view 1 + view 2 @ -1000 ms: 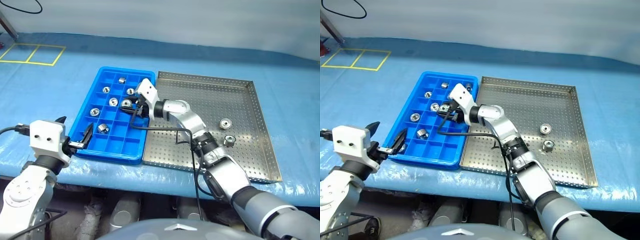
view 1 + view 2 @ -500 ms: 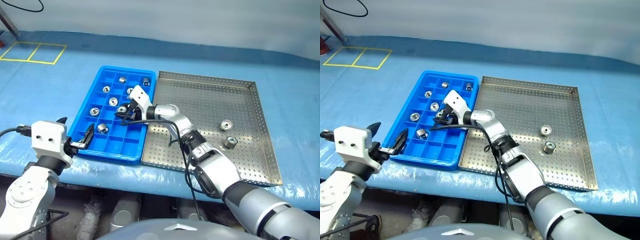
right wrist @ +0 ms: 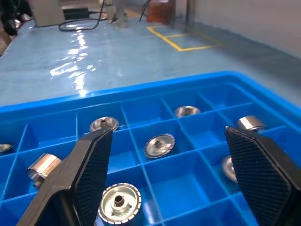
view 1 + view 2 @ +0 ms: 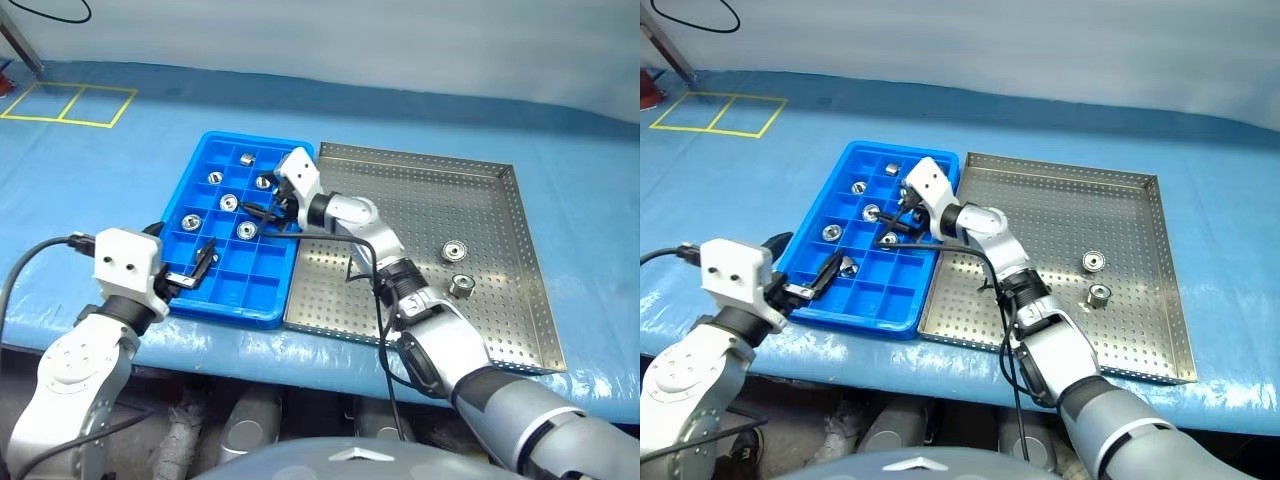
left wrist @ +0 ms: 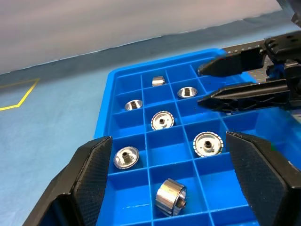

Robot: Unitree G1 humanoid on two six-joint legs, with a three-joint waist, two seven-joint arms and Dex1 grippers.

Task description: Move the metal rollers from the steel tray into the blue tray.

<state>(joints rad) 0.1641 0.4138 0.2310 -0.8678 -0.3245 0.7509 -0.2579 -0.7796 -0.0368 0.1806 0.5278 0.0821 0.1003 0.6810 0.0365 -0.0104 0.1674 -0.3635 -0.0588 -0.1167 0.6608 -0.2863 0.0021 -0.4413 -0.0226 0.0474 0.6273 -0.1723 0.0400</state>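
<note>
Over the blue tray point(image 4: 222, 225), the right gripper point(image 4: 262, 214) gapes empty, left gripper point(image 4: 190, 272) wide too; lift clear, then approach the steel tray's point(image 4: 420, 190) two metal rollers point(image 4: 453, 248).

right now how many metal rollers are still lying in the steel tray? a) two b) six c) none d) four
a: two metal rollers lie on the steel tray, near its right side, apart from each other; the other rollers sit in compartments of the blue tray.
</note>
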